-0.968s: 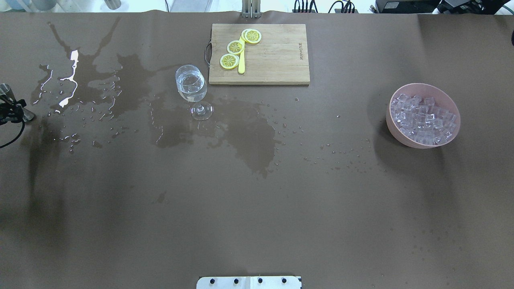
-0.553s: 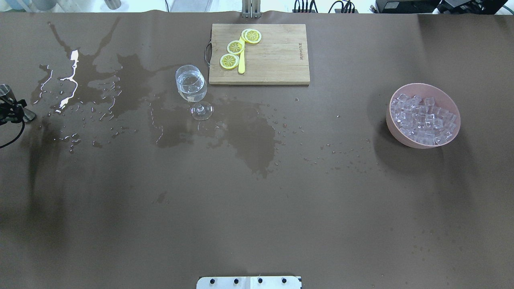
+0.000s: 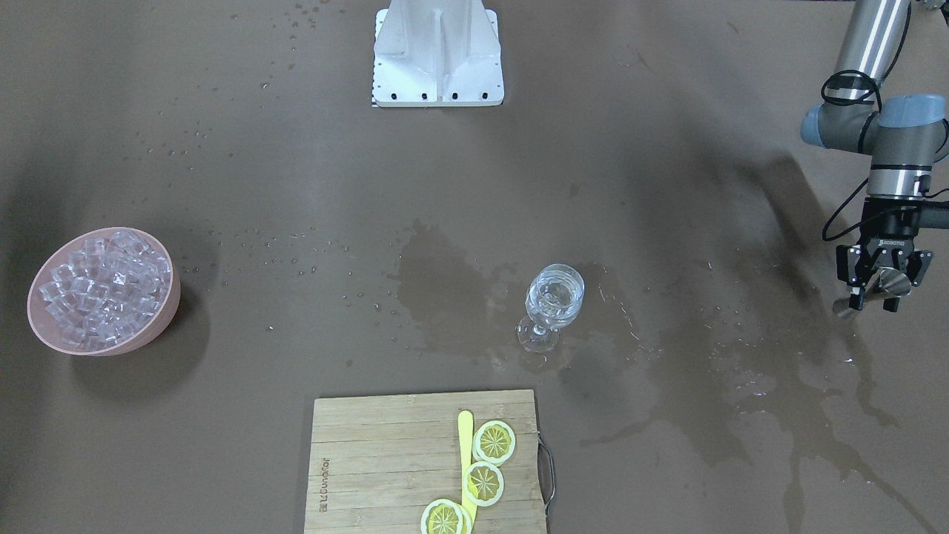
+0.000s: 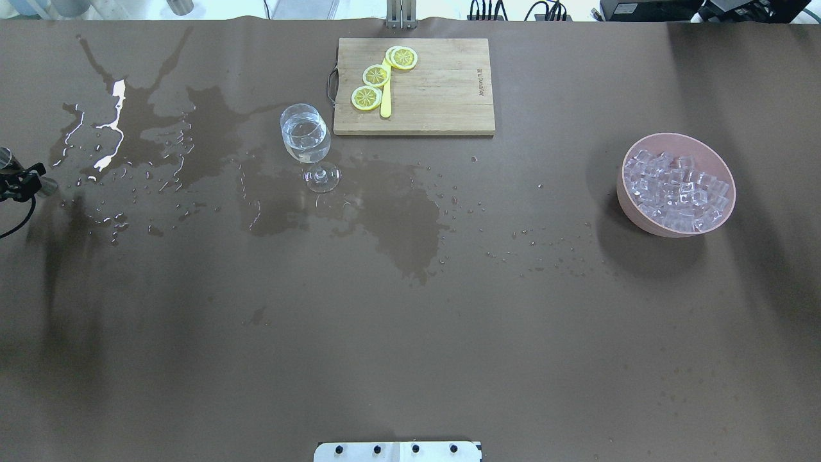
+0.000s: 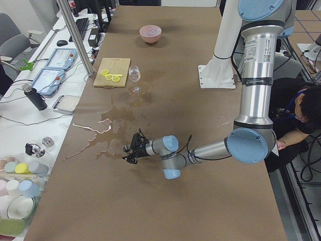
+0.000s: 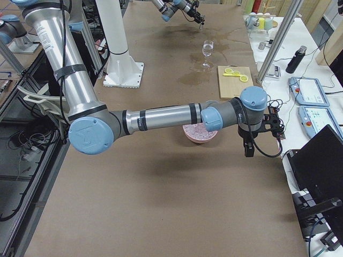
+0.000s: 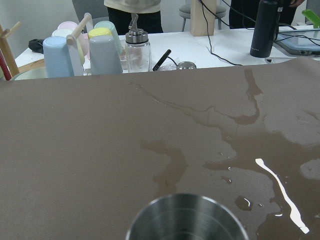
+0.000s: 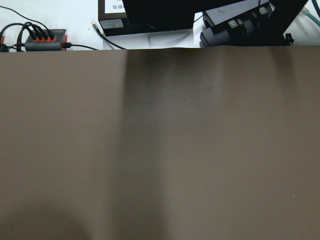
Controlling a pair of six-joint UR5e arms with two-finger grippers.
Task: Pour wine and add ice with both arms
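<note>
My left claw (image 3: 877, 297) is letting go of the small steel measuring cup (image 7: 186, 216) aside at the brown desk's (image 3: 667, 111) end, pour judged done: wine (image 3: 553, 298) in the clear stemmed glass (image 3: 539, 340), ice cubes (image 3: 100, 289) in the pink bowl (image 3: 161, 320); right claw (image 6: 250, 150) opening: cannot tell.

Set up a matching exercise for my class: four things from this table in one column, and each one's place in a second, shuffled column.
Column 1
1. ice cubes
2. lemon slices
3. wine glass
4. metal cup

Column 2
A. on the cutting board
B. in the left gripper
C. in the pink bowl
D. upright on the wet table

Pairs: 1-C, 2-A, 3-D, 4-B
</note>
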